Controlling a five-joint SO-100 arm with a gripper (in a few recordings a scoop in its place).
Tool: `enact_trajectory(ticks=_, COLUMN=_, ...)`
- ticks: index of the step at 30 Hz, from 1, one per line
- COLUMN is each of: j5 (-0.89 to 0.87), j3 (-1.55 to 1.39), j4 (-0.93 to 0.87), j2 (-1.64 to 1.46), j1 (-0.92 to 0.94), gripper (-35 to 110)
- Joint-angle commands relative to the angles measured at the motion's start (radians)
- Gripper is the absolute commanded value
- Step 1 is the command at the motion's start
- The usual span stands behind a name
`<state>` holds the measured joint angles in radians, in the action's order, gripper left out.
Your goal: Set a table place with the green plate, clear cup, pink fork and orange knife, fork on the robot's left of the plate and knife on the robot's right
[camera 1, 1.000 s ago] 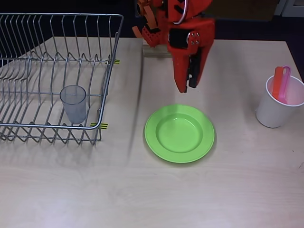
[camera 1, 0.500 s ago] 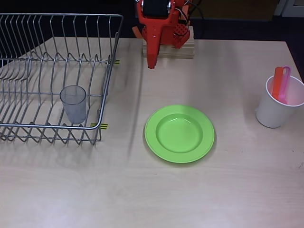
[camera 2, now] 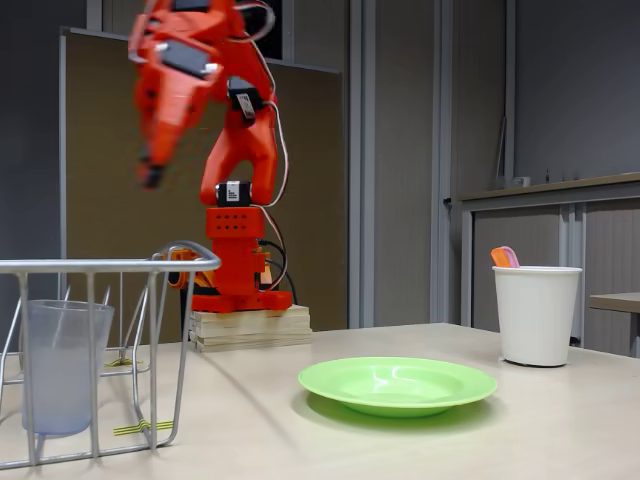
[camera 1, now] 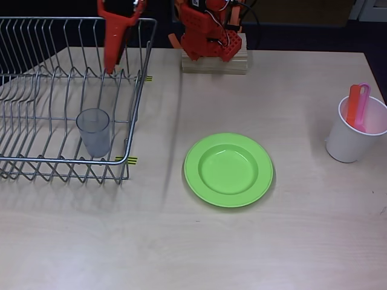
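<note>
The green plate (camera 1: 228, 170) (camera 2: 397, 383) lies flat in the middle of the table. The clear cup (camera 1: 94, 132) (camera 2: 62, 365) stands upright in the near right corner of a wire dish rack (camera 1: 72, 19) (camera 2: 100, 266). The pink fork (camera 1: 363, 106) (camera 2: 510, 256) and the orange knife (camera 1: 352, 104) (camera 2: 499, 257) stand handle-up in a white paper cup (camera 1: 347, 145) (camera 2: 537, 315) at the right. My gripper (camera 1: 109, 67) (camera 2: 150, 178) hangs high over the back of the rack, well beyond the clear cup. It points down, looks shut and holds nothing. In the fixed view it is motion-blurred.
The arm's base sits on stacked wooden blocks (camera 1: 214, 62) (camera 2: 250, 328) at the back centre. The rack's wire walls surround the clear cup. Bare tabletop lies in front of the plate and on both sides of it.
The arm has swung from above the plate, past its base, to the left over the dish rack. Plate, cups and cutlery have not moved.
</note>
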<state>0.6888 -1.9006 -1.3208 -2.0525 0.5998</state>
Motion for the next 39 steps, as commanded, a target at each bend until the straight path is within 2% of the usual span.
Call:
enact_trajectory(ticks=1, j5=0.017, j3=0.132, j4=-0.018, j2=0.129, j1=0.077, gripper=35)
enact_trajectory(ticks=10, j5=0.044, j3=0.279, j4=-0.003, j2=0.479, j1=0.097, gripper=56)
enact_trajectory(ticks=20, j5=0.000, j3=0.293, j4=0.015, j2=0.673, j1=0.100, gripper=62)
enact_trajectory(ticks=32, j5=-0.014, j3=0.430, j4=-0.005, j2=0.811, j1=0.123, gripper=58)
enact_trajectory(ticks=39, j5=-0.057, j3=0.440, j4=-0.002, j2=0.828, j1=0.123, gripper=45)
